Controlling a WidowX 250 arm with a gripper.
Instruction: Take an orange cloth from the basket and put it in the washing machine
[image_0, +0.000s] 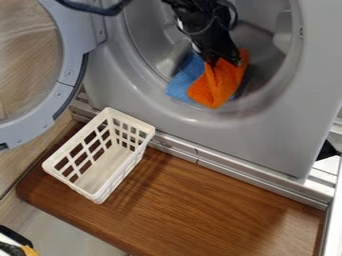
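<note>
Brown wood-grain board (214, 205) with rounded corner, silver metal rail (234, 170) along its far edge. Blue fabric cloth (182, 85) beyond. Black-white-and-yellow object (15, 246) near left, cut off.

- A laundry spot, by the front-loading washing machine (294, 115) with its round door (70, 47) open
- Cloths (217, 87) at the drum opening
- White laundry basket (72, 186) on a wooden surface (200, 200)
</note>
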